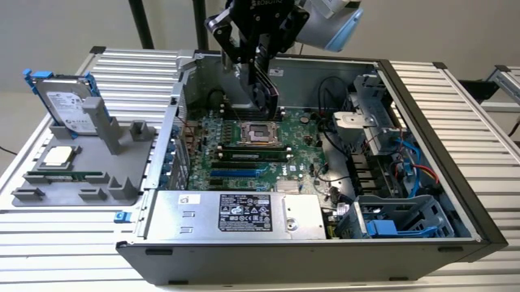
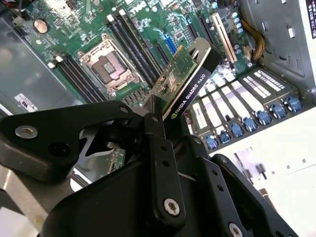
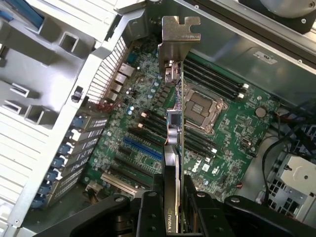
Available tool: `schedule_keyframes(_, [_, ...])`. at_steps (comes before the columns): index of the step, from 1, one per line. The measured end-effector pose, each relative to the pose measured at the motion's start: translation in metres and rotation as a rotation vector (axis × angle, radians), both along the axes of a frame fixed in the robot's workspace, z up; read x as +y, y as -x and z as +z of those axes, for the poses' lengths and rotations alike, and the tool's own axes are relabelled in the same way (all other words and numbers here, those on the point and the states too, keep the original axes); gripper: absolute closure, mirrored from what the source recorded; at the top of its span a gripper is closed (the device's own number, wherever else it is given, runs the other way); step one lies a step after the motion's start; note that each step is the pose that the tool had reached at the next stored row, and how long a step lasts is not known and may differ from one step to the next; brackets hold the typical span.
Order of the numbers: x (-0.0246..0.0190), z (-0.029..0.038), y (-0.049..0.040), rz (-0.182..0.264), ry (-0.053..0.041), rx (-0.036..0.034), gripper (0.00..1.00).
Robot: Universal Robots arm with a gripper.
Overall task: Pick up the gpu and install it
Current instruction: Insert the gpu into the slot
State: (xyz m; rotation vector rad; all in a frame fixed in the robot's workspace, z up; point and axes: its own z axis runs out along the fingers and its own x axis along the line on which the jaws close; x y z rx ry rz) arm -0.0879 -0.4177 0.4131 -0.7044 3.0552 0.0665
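So at this point my tool was pinched shut on one end of the gpu, the flat rectangular card with a green circuit board on one face, a black cooler shroud on the other and a silver end bracket. It hung edge-down in the air inside the open dark-grey metal computer case, over the green motherboard and roughly above the square silver CPU socket, touching nothing. My worries, all judgement calls: I only had the card by its tail, so the far end was a long lever. Any bump could have twisted it in the grip and tilted the edge connector. Coming down crooked or off-line, it might have missed the long blue expansion slot and scraped the black memory slots beside the socket. The bracket could also have snagged the row of blue-tabbed rear slot covers if I got too close to that wall. Pushing hard while misaligned seemed the real board-killer.
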Motion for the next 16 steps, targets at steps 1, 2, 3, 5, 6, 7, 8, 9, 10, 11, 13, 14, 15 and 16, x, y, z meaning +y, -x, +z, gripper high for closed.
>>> schedule_keyframes(1, [0.0,0.0,0.0,0.002,0.0,0.0,1.0])
schedule_keyframes(2, [0.0,0.0,0.0,0.003,0.0,0.0,1.0])
schedule_keyframes(3, [0.0,0.0,0.0,0.005,0.0,0.0,1.0])
schedule_keyframes(5, [0.0,0.0,0.0,0.008,0.0,0.0,1.0])
schedule_keyframes(6, [0.0,0.0,0.0,0.01,0.0001,0.0,1.0])
schedule_keyframes(7, [0.0,0.0001,0.0,0.012,0.0001,0.0,1.0])
schedule_keyframes(8, [0.0,0.0,0.0,0.014,0.0,0.0,1.0])
schedule_keyframes(9, [0.0,0.0,0.0,0.016,0.0001,0.0,1.0])
schedule_keyframes(10, [0.0,0.0,0.0,0.018,0.0,0.0,1.0])
schedule_keyframes(11, [0.0,0.0,0.0,0.021,0.0,0.0,1.0])
schedule_keyframes(13, [0.0,0.0,0.0,0.025,0.0001,0.0,1.0])
schedule_keyframes(14, [0.0,0.0,0.0,0.027,0.0001,0.0,1.0])
schedule_keyframes(15, [0.0,0.0,0.0,0.029,0.0001,0.0,1.0])
schedule_keyframes(16, [0.0,0.0,0.0,0.031,0.0,0.0,1.0])
